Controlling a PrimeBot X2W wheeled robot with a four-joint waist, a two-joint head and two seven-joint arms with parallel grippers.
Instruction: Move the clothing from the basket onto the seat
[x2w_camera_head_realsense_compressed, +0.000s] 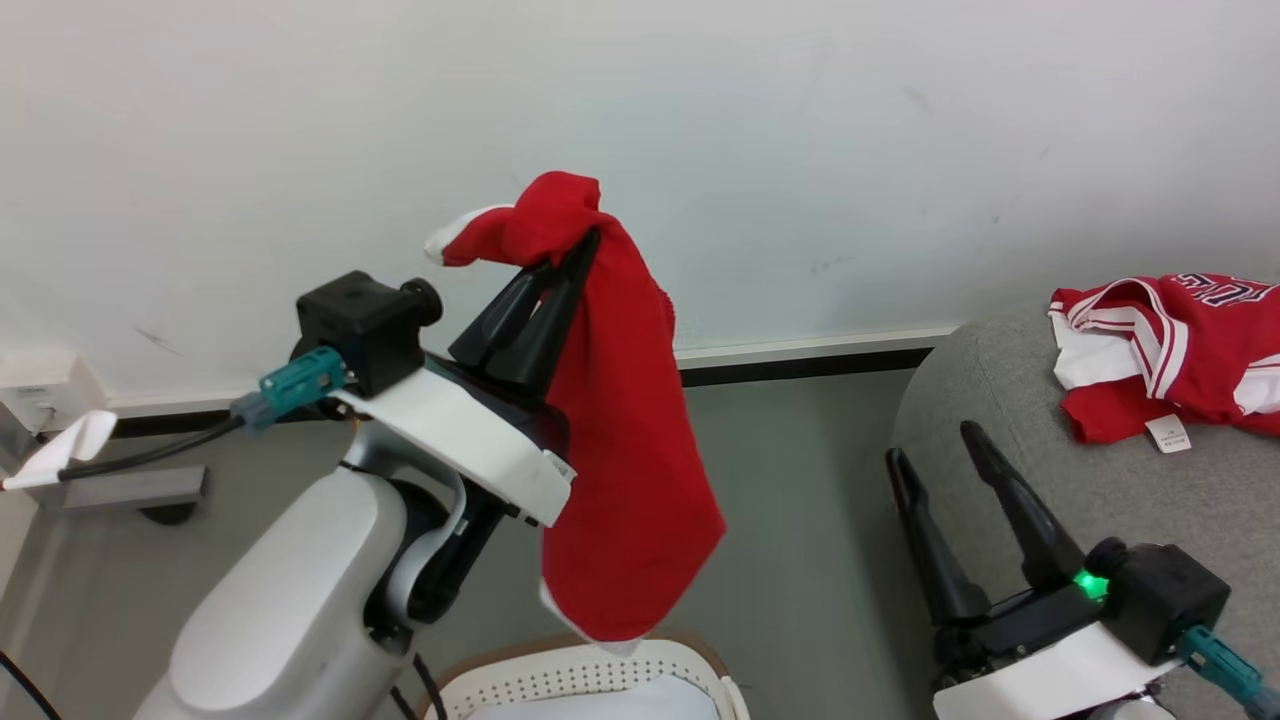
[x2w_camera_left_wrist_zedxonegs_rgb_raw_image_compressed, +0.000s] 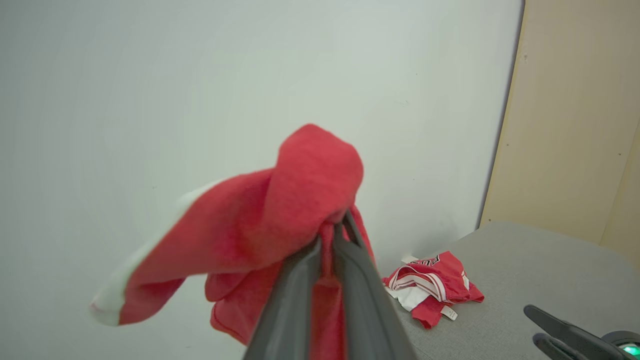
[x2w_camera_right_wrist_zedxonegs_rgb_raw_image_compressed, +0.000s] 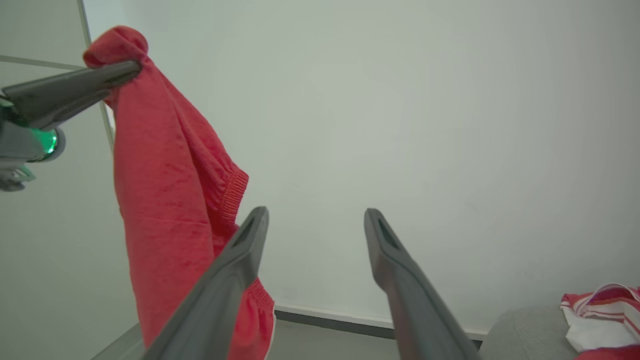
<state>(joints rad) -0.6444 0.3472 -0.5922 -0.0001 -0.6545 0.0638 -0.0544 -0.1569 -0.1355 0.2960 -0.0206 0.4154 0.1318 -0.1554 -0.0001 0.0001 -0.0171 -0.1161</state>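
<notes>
Well, the big grey seat (x2w_camera_head_realsense_compressed: 1100, 480) is on the right, and a red and white top (x2w_camera_head_realsense_compressed: 1170, 350) lies on its far part. At the near edge, in the middle, sits the white basket (x2w_camera_head_realsense_compressed: 560, 675). A red piece of clothing (x2w_camera_head_realsense_compressed: 620, 440) hangs above it. The left end effector (x2w_camera_head_realsense_compressed: 590, 243) is clenched on the top end of this cloth, which droops down from the tips to just over the basket rim. The right end effector (x2w_camera_head_realsense_compressed: 930, 441) is spread wide and holds nothing, by the seat's left edge.
</notes>
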